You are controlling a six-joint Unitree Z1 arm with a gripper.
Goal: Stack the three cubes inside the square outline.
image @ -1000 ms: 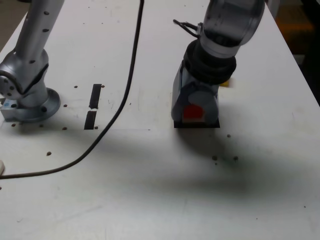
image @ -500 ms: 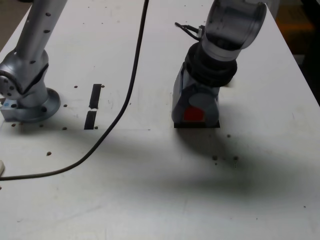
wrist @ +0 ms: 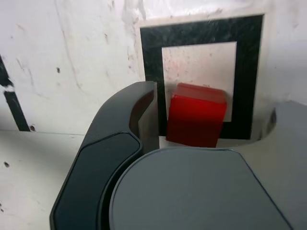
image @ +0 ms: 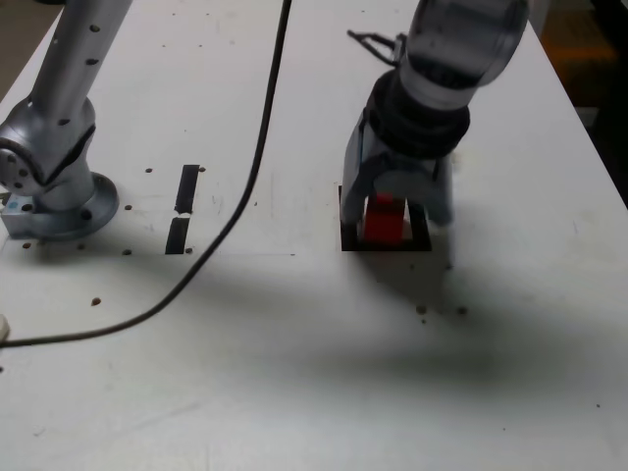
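- White counter (image: 245, 392), marked and scuffed, extending beneath the whole scene.
- At the centre of the task, red cube (wrist: 195, 117), placed within the square outline (wrist: 248, 79), slightly askew and close to one band of black tape; contact with that tape not certain.
- Around the cube, jaws spread wide, one on either side, apart from its faces; nothing grasped.
- Progress, as judged: one cube apparently set down as the base of the stack; two cubes left to add, neither visible in either view. Next, probably, a clear lift away without nudging the red faces.
- Farther out, toward the exterior view's left, two short black tape strips (image: 188, 188) in line, and a dark cable (image: 257, 147) curving across.
- Beyond these, at the exterior view's left edge, arm base (image: 71, 221), with a small pale-blue patch (image: 14, 204), too small to read.
- Brands and writing: none legible on cube, tape, jaws or arm.
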